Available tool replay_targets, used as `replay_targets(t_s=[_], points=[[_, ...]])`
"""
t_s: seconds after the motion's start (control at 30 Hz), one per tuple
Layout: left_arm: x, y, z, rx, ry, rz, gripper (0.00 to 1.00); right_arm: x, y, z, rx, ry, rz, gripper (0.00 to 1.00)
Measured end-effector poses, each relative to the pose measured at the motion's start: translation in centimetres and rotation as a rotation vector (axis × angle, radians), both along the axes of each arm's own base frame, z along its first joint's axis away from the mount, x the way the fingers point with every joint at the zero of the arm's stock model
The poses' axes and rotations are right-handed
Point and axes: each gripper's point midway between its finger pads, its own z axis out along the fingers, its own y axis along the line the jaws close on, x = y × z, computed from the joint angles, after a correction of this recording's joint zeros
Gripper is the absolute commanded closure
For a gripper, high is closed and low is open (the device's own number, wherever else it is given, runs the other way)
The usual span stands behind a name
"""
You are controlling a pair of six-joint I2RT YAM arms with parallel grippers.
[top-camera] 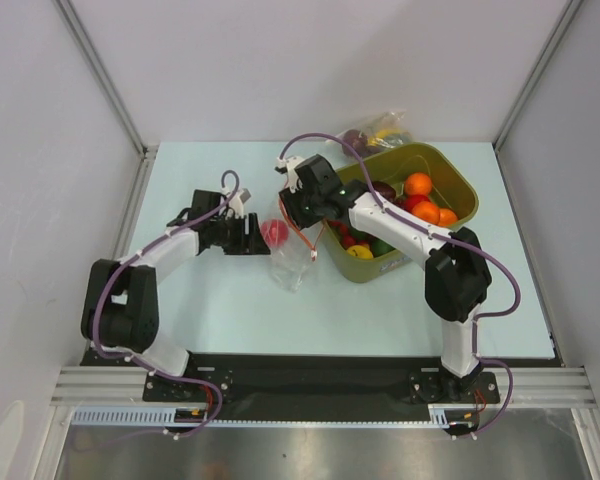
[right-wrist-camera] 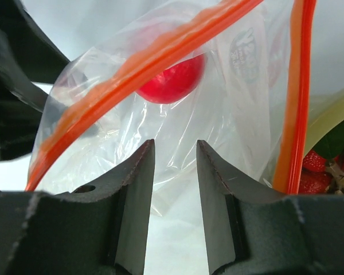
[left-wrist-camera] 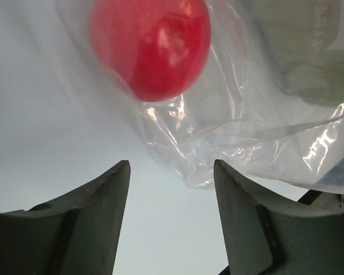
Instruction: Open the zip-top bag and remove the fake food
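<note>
- My left claw [left-wrist-camera: 172, 192] is wide open, and nothing sits between its two dark fingers [left-wrist-camera: 94, 223]
- The zip-top bag [top-camera: 294, 260] is in the middle of the top view, on the pale bench [top-camera: 220, 310], between my two claws
- The red apple [left-wrist-camera: 152, 46] is inside the bag, at the top of the left wrist view
- In that view the crinkly edge of the bag comes down close to the tips of my left claw, but they are apart
- My right claw [right-wrist-camera: 176, 183] is narrow, with only a small gap
- Clear bag plastic shows in that gap, but I cannot tell if the claw is pinching it
- The red-orange zip strip [right-wrist-camera: 160, 57] slants from the lower left to the upper right of the right wrist view, and another piece of it stands straight up on the right side
- The apple shows through the plastic behind the slanting strip, in the upper middle of that view
- A green bin [top-camera: 462, 190] is just beside the bag, to its right in the top view, with oranges [top-camera: 421, 186] and other small fruits in it
- Red strawberries [right-wrist-camera: 314, 172] show at the lower right of the right wrist view
- A second clear bag [top-camera: 380, 128] with yellow and dark shapes lies at the top of the top view, behind the bin
</note>
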Motion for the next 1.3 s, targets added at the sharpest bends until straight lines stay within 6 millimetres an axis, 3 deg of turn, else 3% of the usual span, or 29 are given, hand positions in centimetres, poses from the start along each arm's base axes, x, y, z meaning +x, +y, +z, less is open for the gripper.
replay_targets(t_s=[0.27,0.8,0.87,1.0,1.3], points=[[2.6,3.3,1.9,-0.057,-0.049,0.129,0.33,0.0,0.2,-0.2,0.018,0.010,-0.004,0.59],[7.6,1.0,0.3,-0.242,-0.036,0.187,0.31,-0.3,0.4,-0.3,0.042,0.034,-0.007,0.59],[8.0,0.8,0.3,-0.254,-0.039,0.190,0.34,-0.3,0.5,-0.3,0.046,0.040,-0.009,0.59],[8.0,0.3,0.2,-0.267,-0.032,0.182,0.61,-0.2,0.9,-0.7,0.061,0.054,-0.014,0.58],[7.3,-0.3,-0.3,-0.263,-0.018,0.163,0.85,-0.1,2.2,-2.5,0.103,0.098,-0.023,0.49]])
